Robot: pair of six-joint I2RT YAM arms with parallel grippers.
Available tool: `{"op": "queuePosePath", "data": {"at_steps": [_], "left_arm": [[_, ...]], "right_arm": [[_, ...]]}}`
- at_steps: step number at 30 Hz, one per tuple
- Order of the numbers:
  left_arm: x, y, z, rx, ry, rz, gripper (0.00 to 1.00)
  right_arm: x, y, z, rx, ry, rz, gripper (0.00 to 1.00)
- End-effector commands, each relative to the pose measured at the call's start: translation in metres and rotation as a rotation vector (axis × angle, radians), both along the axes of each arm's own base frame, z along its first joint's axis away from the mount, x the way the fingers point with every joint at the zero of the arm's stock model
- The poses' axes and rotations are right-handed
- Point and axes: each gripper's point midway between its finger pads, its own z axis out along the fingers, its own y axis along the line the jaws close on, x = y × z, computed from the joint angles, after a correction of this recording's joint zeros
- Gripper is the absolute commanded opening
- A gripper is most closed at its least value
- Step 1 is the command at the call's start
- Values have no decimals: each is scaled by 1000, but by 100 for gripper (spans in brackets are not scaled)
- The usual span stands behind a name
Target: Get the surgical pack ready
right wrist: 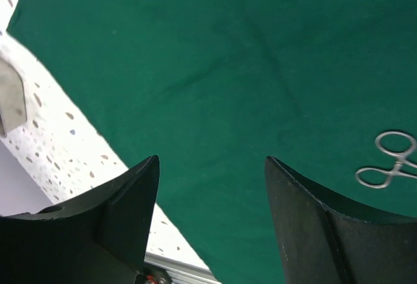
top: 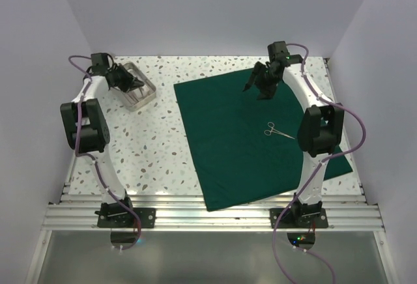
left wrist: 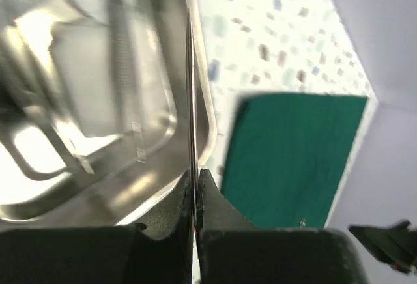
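Surgical pack (top: 228,147) below right gripper (right wrist: 212,158) — wide open, empty.

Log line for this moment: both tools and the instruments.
left tool: shut on thin steel instrument, over tray | right tool: open, empty, above green drape | forceps: lying on green drape

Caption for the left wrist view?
Left gripper shut on a thin metal tool over the steel tray, green drape beyond.

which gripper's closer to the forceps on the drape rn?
Right. The right gripper hangs open over the green drape, a little past the forceps. The left gripper is far off at the steel tray, pinching a thin metal instrument.
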Motion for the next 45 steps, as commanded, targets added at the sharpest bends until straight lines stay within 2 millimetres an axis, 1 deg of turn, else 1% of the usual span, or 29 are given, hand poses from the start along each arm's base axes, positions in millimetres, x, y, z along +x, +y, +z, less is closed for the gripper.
{"op": "queuePosePath", "data": {"at_steps": [1,3,6,8,12,13,14,15,17,18,21,23,24,26,27,28,29,30,31,33,34,35,36,37,38,41,42,44,45], "left_arm": [[-7,35,-36,104,155,39,0],[0,48,-43,130,175,63,0],[0,62,-53,149,214,98,1],[-1,69,-60,160,227,113,3],[0,74,-67,155,247,120,13],[1,74,-67,158,245,117,18],[1,77,-66,164,243,121,21],[1,78,-64,170,241,122,25],[2,82,-59,182,231,128,30],[1,82,-58,187,232,126,36],[-1,86,-57,201,235,129,41],[-2,84,-53,191,227,123,42],[-1,83,-51,189,214,121,42],[-4,78,-44,172,199,114,42],[-3,77,-39,170,183,113,43],[-5,76,-36,168,178,111,43],[-9,73,-28,161,162,103,43],[-10,71,-24,157,150,95,42],[-12,67,-13,151,129,78,42],[-22,59,-10,141,136,58,41],[-26,56,4,150,105,50,41],[-34,51,1,155,113,41,41],[-38,43,3,159,111,23,42],[-42,37,13,171,86,8,42],[-49,31,9,170,96,-4,41],[-60,3,18,171,72,-58,41],[-63,-2,18,172,70,-70,41],[-69,-14,23,175,61,-96,41],[-70,-18,26,181,53,-105,42]], "right_arm": [[-3,-4,6,-14,3,-3,70],[-2,-6,-1,-15,23,-7,70],[-1,-9,-4,-17,33,-15,70],[1,-13,-4,-19,30,-24,70],[2,-15,-10,-17,46,-34,70],[-1,-15,-14,-18,67,-46,70],[-1,-18,-16,-36,76,-68,70],[-2,-22,-18,-41,97,-117,69],[-10,-34,-23,-83,152,-207,61],[-13,-37,-26,-77,183,-273,60],[-21,-55,-34,-102,239,-429,58],[-26,-61,-37,-104,272,-498,59],[-32,-69,-42,-119,302,-579,58],[-41,-80,-47,-118,335,-685,55],[-55,-85,-53,-108,369,-781,54],[-52,-91,-56,-75,353,-838,54],[-54,-95,-59,-61,354,-887,54],[-66,-98,-67,-43,382,-962,54],[-64,-101,-71,-10,386,-995,54],[-72,-102,-81,-23,440,-1027,54],[-74,-107,-84,-64,446,-1040,54],[-71,-111,-79,-79,438,-1050,54],[-76,-116,-81,-114,453,-1064,54],[-76,-118,-81,-124,448,-1072,54],[-76,-124,-80,-148,432,-1086,54],[-83,-137,-81,-197,443,-1117,52],[-89,-143,-81,-214,465,-1128,52],[-95,-148,-83,-247,478,-1137,51],[-101,-150,-83,-270,495,-1139,50]]}}
